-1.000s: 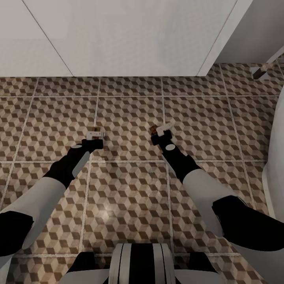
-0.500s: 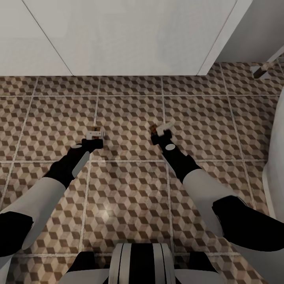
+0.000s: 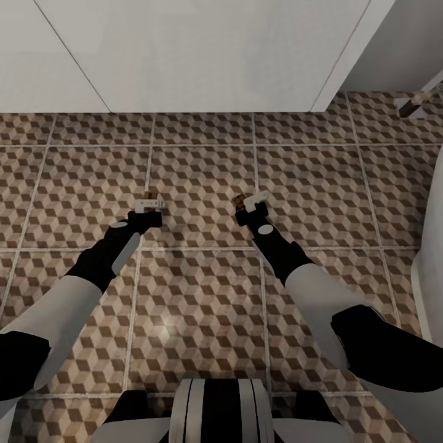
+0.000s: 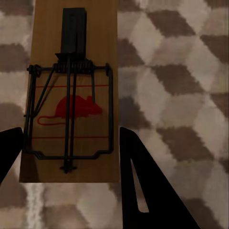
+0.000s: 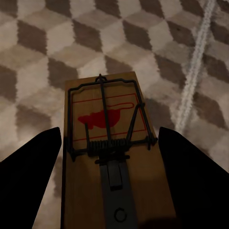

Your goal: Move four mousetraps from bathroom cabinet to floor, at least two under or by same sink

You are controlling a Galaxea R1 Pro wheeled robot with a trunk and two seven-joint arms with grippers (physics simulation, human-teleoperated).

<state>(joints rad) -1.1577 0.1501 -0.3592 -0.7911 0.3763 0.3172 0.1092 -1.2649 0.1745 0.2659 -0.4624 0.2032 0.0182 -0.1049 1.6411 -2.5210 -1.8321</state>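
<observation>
Two mousetraps show, each a small brown board with a dark wire spring and a red mouse print. One mousetrap (image 4: 76,57) sits between the black fingers of my left gripper (image 4: 70,130), which is shut on its long edges just over the bathroom floor (image 3: 203,289). In the head view this trap (image 3: 147,196) is left of centre. My right gripper (image 5: 110,129) is shut on the other mousetrap (image 5: 102,95), low over the tiles, and appears right of centre in the head view (image 3: 238,199). The cabinet is partly in view. Of the bathroom sink, I see just its white vanity front (image 3: 184,55).
The vanity's foot runs across the far side, about one tile beyond both grippers. A white curved fixture (image 3: 432,246) rises along the right edge. A small white and brown object (image 3: 409,106) lies at the far right. My own base (image 3: 215,412) is at the near edge.
The whole head picture has slid slightly, so the camera moved. Both grippers stay shut on their traps at nearly the same spots over the tiles.
</observation>
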